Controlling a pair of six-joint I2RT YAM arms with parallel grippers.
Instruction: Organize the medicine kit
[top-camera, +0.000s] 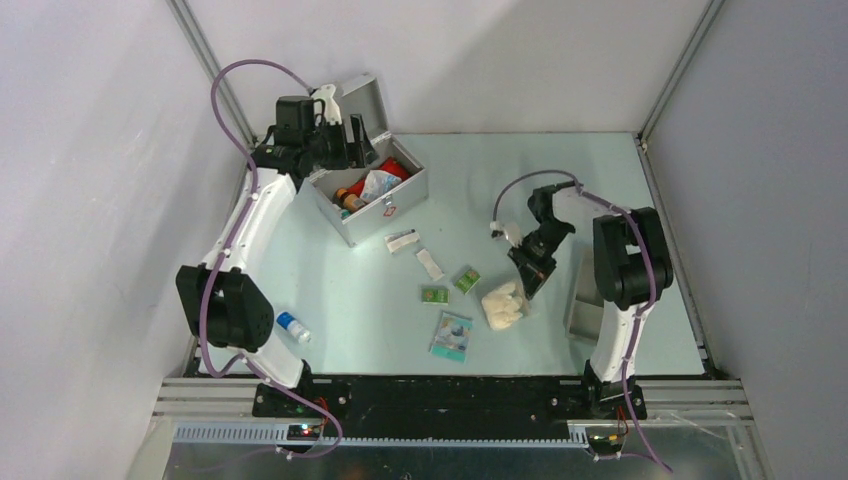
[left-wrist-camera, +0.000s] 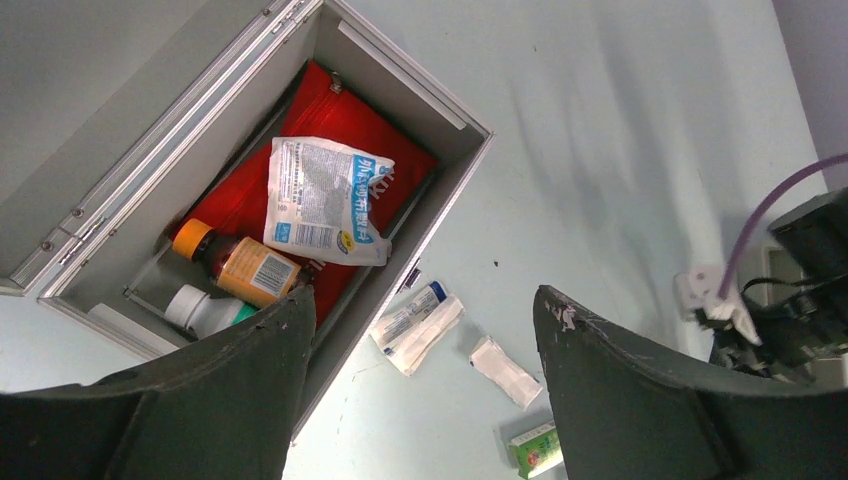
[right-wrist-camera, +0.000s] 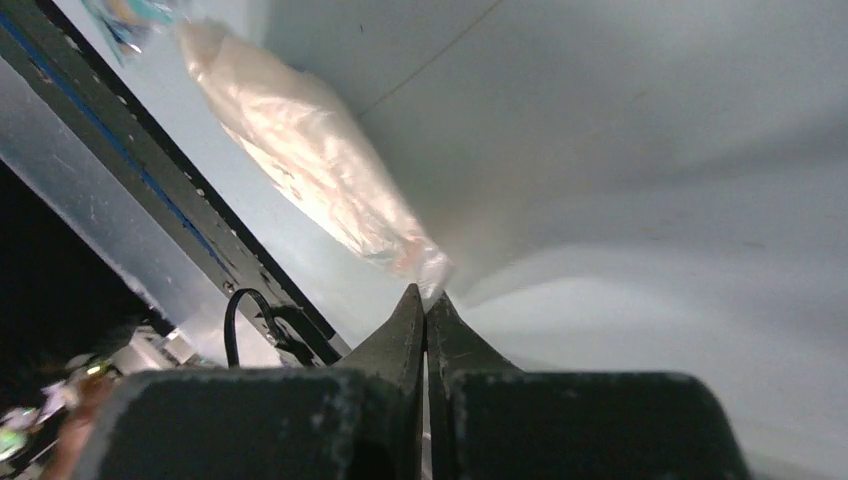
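Observation:
The medicine kit (top-camera: 385, 210) stands open at the back left, its lid tipped back. Inside the medicine kit (left-wrist-camera: 452, 195) lie a red pouch (left-wrist-camera: 330, 115), a white printed packet (left-wrist-camera: 325, 195), an amber bottle (left-wrist-camera: 240, 265) and a white bottle (left-wrist-camera: 200, 308). My left gripper (top-camera: 350, 145) hovers over the case; in the left wrist view the left gripper (left-wrist-camera: 422, 292) is open and empty. My right gripper (top-camera: 530, 275) sits low on the table, shut on the corner of a clear bag of cotton (top-camera: 503, 305). In the right wrist view the right gripper (right-wrist-camera: 427, 296) pinches the bag of cotton (right-wrist-camera: 310, 160) by its edge.
Loose on the table between the arms: a tube with a sachet (top-camera: 402, 240), a white sachet (top-camera: 430, 264), two small green boxes (top-camera: 434, 294) (top-camera: 467, 280), a teal packet (top-camera: 451, 335). A small blue-capped bottle (top-camera: 293, 327) lies near the left arm. A grey tray (top-camera: 585, 305) sits by the right arm.

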